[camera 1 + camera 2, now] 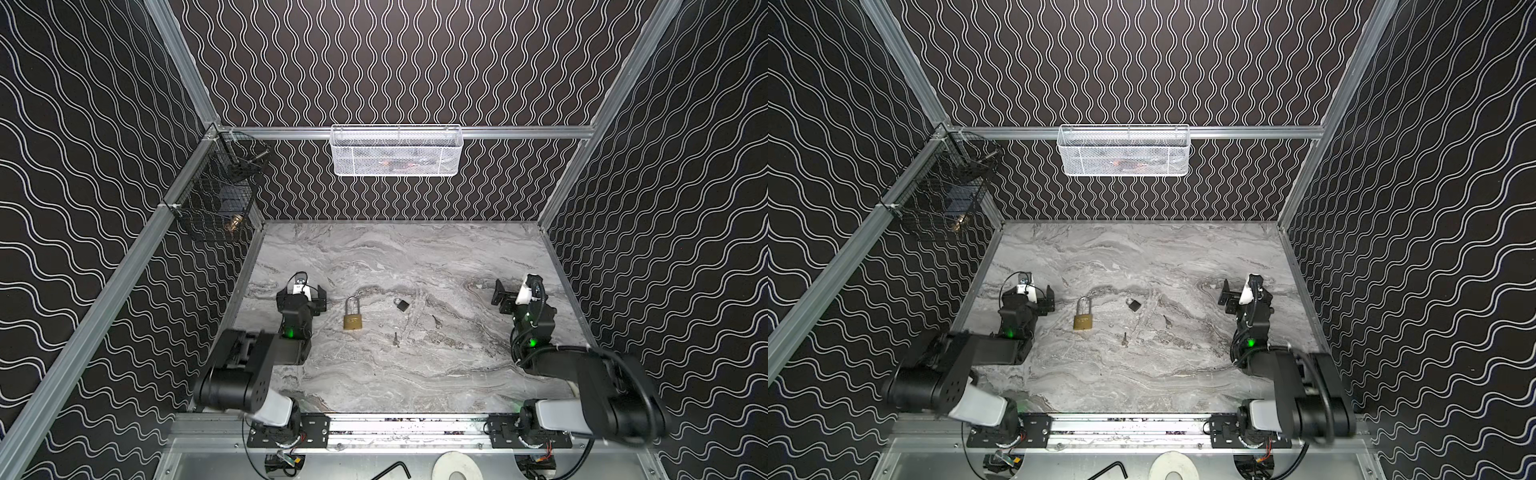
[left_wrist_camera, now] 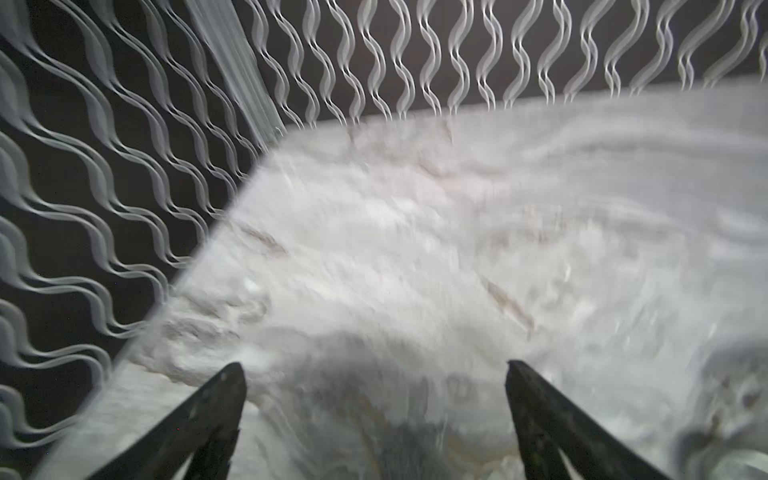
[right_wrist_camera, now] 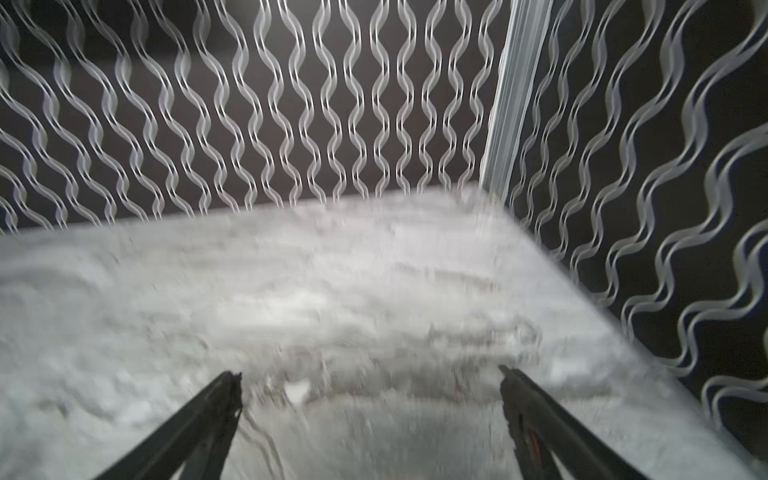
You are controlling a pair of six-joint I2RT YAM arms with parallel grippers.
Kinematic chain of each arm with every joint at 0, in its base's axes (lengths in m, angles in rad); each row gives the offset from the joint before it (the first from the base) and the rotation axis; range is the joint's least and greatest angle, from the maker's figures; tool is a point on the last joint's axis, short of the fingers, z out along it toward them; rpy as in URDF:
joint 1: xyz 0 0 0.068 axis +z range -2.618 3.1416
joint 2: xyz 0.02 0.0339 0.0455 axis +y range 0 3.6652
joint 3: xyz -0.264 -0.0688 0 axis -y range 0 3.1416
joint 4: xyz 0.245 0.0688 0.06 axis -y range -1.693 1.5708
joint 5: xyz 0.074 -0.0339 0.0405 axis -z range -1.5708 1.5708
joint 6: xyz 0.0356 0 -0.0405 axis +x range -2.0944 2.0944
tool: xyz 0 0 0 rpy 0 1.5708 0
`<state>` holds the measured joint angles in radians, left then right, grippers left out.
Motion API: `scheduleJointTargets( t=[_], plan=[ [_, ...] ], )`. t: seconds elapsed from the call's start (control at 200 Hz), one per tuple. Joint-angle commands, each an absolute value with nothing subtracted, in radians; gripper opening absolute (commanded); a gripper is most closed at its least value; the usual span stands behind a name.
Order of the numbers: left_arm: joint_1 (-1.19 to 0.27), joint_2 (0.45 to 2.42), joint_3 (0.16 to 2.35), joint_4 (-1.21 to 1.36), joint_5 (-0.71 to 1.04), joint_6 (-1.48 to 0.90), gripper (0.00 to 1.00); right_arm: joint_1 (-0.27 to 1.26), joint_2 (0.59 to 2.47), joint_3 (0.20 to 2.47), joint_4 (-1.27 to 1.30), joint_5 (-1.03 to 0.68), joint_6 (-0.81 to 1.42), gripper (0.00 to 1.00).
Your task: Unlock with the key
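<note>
Step one, nothing grabbed yet: left tool [image 2: 374,365] and right tool [image 3: 370,374] both hang wide apart, empty. Brass padlock [image 1: 353,321] lies mid table [image 1: 415,257], a key [image 1: 396,339] near-right of it. Next move, I reckon: pinching the other key, right of the small black padlock.

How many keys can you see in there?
2. One key lies right of the brass padlock; the other key lies right of the small black padlock. The black wire basket might hide more.

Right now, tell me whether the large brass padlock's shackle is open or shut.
Shut: in a top view the large brass padlock lies flat, both shackle legs meeting its body.
</note>
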<state>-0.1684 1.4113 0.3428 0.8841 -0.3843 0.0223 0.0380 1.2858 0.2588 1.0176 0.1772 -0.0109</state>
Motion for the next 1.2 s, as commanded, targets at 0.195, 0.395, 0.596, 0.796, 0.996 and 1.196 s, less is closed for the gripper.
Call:
scheduleJointTargets(
  t=[0.195, 0.395, 0.596, 0.796, 0.996, 1.196],
  plan=[
    [-0.349, 1.193, 0.639, 0.168, 0.003, -0.433, 0.91, 0.184, 1.183, 0.675, -0.066, 0.065, 0.153, 0.96],
    [-0.464, 1.303, 0.639, 0.335, 0.459, -0.558, 0.82, 0.290, 1.286, 0.639, -0.073, -0.239, 0.292, 0.72],
    [-0.556, 1.346, 0.639, 0.340, 0.454, -0.539, 0.80, 0.404, 1.431, 0.640, 0.001, -0.241, 0.357, 0.58],
    [-0.568, 1.335, 0.639, 0.314, 0.416, -0.533, 0.80, 0.408, 1.468, 0.623, 0.051, -0.293, 0.413, 0.50],
    [-0.571, 1.337, 0.670, 0.253, 0.387, -0.493, 0.80, 0.408, 1.470, 0.589, 0.058, -0.340, 0.463, 0.47],
    [-0.576, 1.353, 0.672, 0.273, 0.385, -0.499, 0.79, 0.410, 1.481, 0.562, 0.104, -0.364, 0.495, 0.45]
  ],
)
